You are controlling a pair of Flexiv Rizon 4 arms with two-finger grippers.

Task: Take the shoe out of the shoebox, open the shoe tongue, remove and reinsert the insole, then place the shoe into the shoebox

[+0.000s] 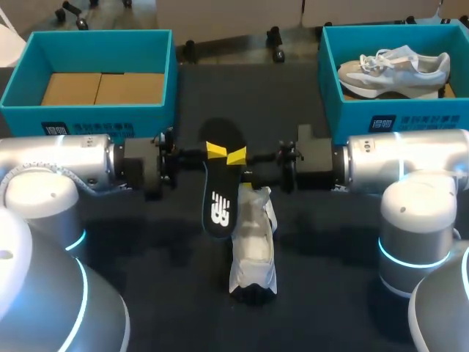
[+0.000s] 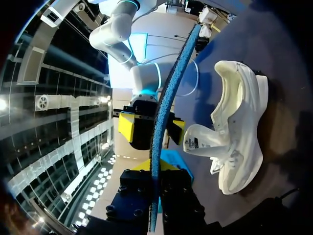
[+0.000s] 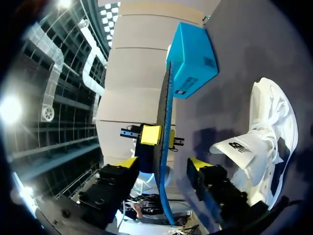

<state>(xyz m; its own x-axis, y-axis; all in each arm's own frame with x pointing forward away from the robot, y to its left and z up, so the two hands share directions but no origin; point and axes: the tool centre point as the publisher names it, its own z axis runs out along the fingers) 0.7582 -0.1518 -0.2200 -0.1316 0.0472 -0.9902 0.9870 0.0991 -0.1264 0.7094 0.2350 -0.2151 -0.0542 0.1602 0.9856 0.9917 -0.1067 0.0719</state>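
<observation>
Insole (image 2: 168, 93) in left tool (image 2: 155, 171), beside shoe (image 2: 239, 132)

Dark table (image 1: 168, 253) with white shoe (image 1: 253, 246), left shoebox (image 1: 88, 121), right shoebox (image 1: 352, 117)

Spotting a white logo on the insole (image 1: 218, 196) and a small dark logo on the shoe tongue (image 3: 239, 147). Noting a dark label with pale characters on the front wall of left shoebox (image 1: 95, 119) and right shoebox (image 1: 425, 116); making out no legible wording.
</observation>
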